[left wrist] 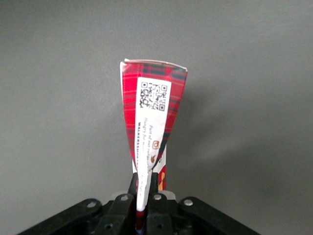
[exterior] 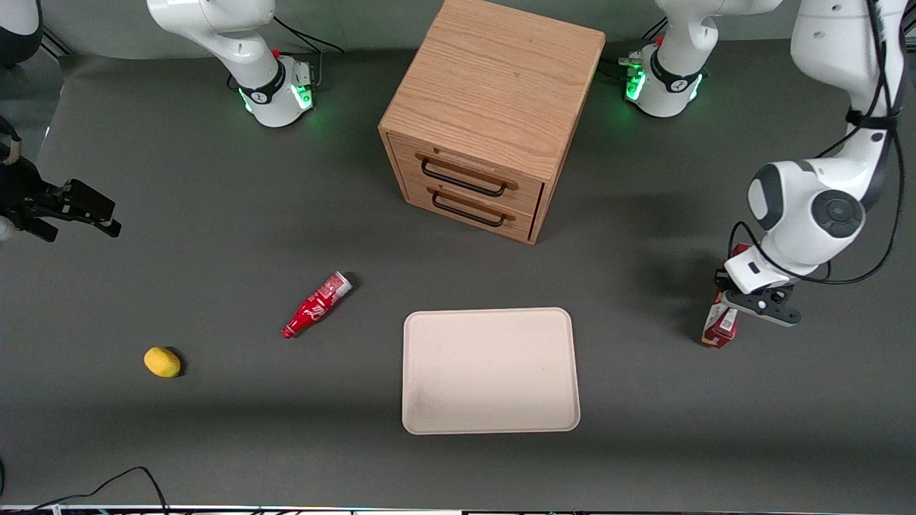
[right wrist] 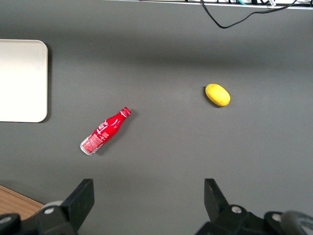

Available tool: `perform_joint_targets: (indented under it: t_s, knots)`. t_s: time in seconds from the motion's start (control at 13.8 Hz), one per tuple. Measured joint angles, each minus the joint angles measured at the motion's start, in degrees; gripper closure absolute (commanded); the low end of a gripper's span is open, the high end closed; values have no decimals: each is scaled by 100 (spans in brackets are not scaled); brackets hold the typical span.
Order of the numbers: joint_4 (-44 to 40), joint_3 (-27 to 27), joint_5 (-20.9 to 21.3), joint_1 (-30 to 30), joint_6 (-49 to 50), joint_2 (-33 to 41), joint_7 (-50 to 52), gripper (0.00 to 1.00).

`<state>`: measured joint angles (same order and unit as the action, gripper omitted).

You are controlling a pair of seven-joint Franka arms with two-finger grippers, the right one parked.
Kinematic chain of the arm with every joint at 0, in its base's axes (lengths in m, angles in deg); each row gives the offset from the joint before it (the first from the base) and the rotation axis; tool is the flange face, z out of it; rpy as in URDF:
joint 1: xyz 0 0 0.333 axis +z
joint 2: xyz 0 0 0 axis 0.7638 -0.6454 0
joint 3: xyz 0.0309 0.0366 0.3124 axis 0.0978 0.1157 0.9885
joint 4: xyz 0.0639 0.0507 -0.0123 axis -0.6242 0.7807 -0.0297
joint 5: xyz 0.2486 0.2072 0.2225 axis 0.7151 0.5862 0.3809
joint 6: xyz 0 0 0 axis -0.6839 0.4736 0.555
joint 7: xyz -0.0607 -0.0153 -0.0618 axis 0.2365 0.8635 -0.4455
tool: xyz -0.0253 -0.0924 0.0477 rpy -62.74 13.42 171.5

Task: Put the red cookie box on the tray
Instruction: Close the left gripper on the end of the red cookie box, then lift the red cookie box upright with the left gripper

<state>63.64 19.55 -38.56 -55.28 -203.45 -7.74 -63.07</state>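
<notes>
red cardboard fills the middle of the left wrist view: the box (left wrist: 152, 117), slim and long, stands out from the gripper (left wrist: 145, 196) with a white label and a qr code on the face turned to the camera. the two fingers (left wrist: 152, 188) are closed tight on its narrow lower part, one on each side, so the box is pinched between them. in the front view the gripper (exterior: 744, 304) hangs low at the working arm's end of the table (exterior: 215, 214), and the box (exterior: 720, 325) shows under it, roughly upright, red with a white patch near its lower end; whether that end touches the table i cannot tell. the tray (exterior: 490, 370) lies flat on the dark grey table, well apart from the box, toward the middle, with nothing on it. a wooden cabinet (exterior: 486, 114) with two drawers, both closed, each with a dark handle, stands farther from the front camera than the tray. toward the parked arm's end a red bottle (exterior: 315, 305) lies on its side near the tray, and a yellow fruit (exterior: 162, 361), perhaps a lemon, sits farther toward that end, a little nearer to the camera. the right wrist view shows the same bottle (right wrist: 104, 131), fruit (right wrist: 217, 94) and one end of the tray (right wrist: 23, 81).
</notes>
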Motion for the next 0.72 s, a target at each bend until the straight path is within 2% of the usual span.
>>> perform_joint_targets:
  t_s: [0.36,0.51,0.72]
  knots:
    - [-1498,11,-228,6,3196,985,-39,100]
    - [-2179,10,-274,6,4139,1095,-38,100]
    - [-2984,-5,-320,-1,5012,1083,68,100]
